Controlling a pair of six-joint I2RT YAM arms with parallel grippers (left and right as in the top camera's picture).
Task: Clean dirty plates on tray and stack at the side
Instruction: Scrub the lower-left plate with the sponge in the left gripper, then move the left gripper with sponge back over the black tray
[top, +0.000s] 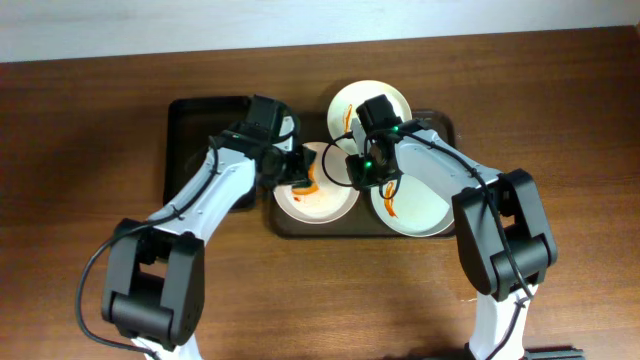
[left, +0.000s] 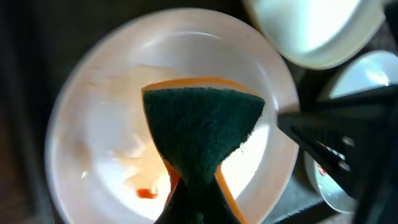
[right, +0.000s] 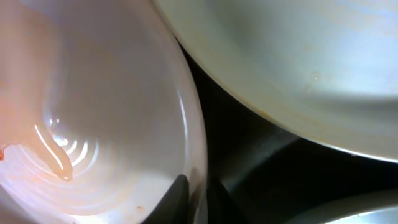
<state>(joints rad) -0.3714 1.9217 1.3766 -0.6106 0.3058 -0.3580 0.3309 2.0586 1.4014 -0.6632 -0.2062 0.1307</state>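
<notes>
Leftmost, a smaller black tray (top: 205, 150) is seen on the table (top: 80, 120), just beside the brown tray (top: 290, 229). Next, a green-and-orange sponge (left: 202, 124) is clamped in the left jaws and held over the near-left plate (top: 322, 206), where orange sauce smears are visible. That plate's right rim is pinched between the right jaws. A rear plate (top: 375, 98) is set at the tray's back edge, and a right plate (top: 425, 210), streaked with sauce, at its right end

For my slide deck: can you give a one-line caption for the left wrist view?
Left claw holds a green sponge over a sauce-smeared plate; two more plates sit at right.
</notes>
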